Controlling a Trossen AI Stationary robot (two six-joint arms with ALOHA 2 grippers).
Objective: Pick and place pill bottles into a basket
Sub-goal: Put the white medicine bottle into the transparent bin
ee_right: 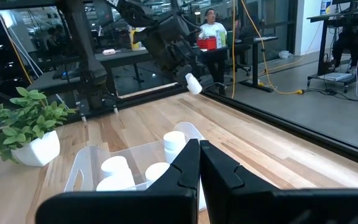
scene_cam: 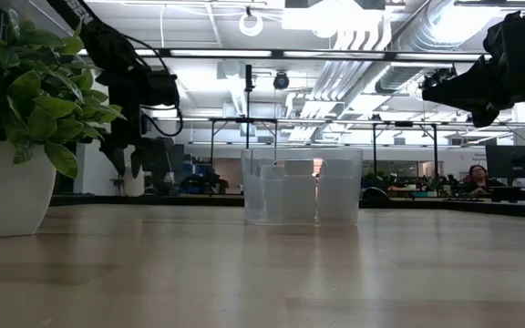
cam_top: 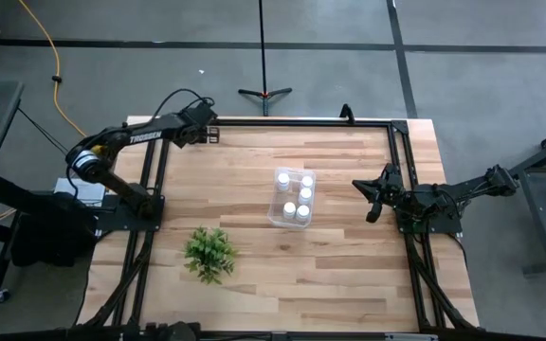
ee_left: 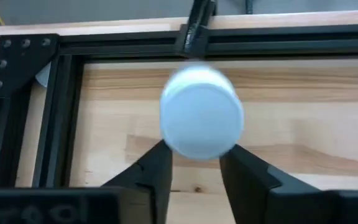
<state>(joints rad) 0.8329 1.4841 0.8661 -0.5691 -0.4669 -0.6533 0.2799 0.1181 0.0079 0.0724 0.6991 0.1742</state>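
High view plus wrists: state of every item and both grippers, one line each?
basket: upright mid-table, holding five bottles.
bottles in basket: standing, caps up.
sixth pill bottle: gripped, lifted off the table.
left gripper: shut on that bottle, at the far left corner.
right gripper: shut, empty, raised right of the basket.
plant: upright, near left side.

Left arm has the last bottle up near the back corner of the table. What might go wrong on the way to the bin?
The left tool pinches the pill bottle only at its upper end, so it may slip out in transit. The basket already holds five bottles, leaving little free room, so a drop could bounce off a cap. The right tool waits close beside the basket, on its right, so the arms might crowd each other.
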